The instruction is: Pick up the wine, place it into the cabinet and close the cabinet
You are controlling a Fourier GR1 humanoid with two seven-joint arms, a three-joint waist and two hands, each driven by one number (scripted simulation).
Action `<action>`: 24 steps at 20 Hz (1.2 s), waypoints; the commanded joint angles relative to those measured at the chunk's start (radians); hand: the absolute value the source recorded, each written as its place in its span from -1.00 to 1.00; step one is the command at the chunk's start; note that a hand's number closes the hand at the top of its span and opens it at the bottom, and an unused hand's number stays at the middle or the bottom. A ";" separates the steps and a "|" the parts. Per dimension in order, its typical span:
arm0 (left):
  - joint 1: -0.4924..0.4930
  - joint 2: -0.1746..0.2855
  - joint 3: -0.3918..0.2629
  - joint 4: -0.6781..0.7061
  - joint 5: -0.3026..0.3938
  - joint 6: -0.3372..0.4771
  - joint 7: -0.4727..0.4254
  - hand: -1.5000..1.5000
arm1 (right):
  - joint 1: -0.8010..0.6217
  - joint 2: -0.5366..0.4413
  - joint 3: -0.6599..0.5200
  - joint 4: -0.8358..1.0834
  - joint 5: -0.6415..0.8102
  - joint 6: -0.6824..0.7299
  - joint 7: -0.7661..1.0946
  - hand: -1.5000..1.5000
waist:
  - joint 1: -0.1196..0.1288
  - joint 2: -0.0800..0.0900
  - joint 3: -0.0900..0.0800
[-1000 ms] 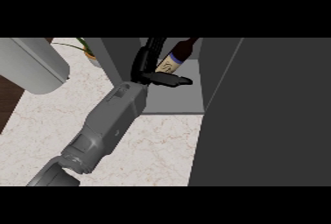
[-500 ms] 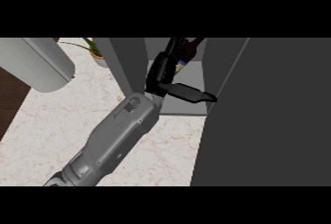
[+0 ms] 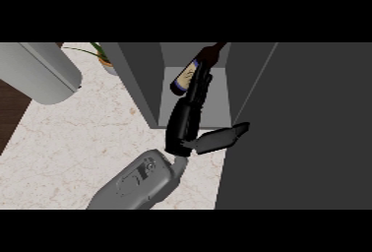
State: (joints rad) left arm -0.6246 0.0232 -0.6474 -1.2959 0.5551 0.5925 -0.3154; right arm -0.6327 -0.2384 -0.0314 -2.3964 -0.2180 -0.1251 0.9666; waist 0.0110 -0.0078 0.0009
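Robot hand (image 3: pixel 186 120) inside the cabinet (image 3: pixel 138 83) — fingers straight against the tilted wine (image 3: pixel 187 76), thumb splayed apart — door (image 3: pixel 305 123) open.

The cabinet (image 3: pixel 222 98) opening is a narrow slot between its grey left wall (image 3: pixel 138 83) and the wide dark panel (image 3: pixel 298 128) at the right. The right robot hand (image 3: pixel 185 125), straight against the wine bottle (image 3: pixel 190 74), fills most of that slot, and its thumb reaches across to the panel's edge. Left of the cabinet the pale surface (image 3: pixel 80 138) lies open. A grey cylinder (image 3: pixel 44 74) and a plant (image 3: pixel 98 51) border it at the far side.
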 commanded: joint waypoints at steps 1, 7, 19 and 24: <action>0.131 -0.022 -0.136 -0.189 0.011 0.139 -0.037 -1.00 | 0.045 0.008 0.004 -0.081 -0.004 -0.014 0.021 -1.00 | -0.014 0.000 -0.001; 0.318 0.003 -0.179 -0.382 -0.047 0.139 -0.012 1.00 | 0.041 0.020 0.024 -0.009 0.043 -0.011 -0.063 -1.00 | 0.000 0.004 -0.001; 0.626 0.321 -0.192 -0.673 -0.029 -0.067 -0.074 1.00 | -0.019 -0.013 0.092 -0.059 -0.077 0.027 0.072 1.00 | -0.002 0.004 -0.003; 0.716 0.465 -0.157 -0.808 0.018 -0.177 -0.079 1.00 | -0.014 0.048 0.180 -0.083 -0.112 0.034 0.038 1.00 | 0.006 0.002 -0.002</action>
State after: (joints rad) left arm 0.0121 0.3980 -0.8119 -2.0273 0.5563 0.4880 -0.3627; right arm -0.6550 -0.2329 0.0926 -2.4029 -0.2150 -0.0944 0.9673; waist 0.0110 -0.0032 0.0025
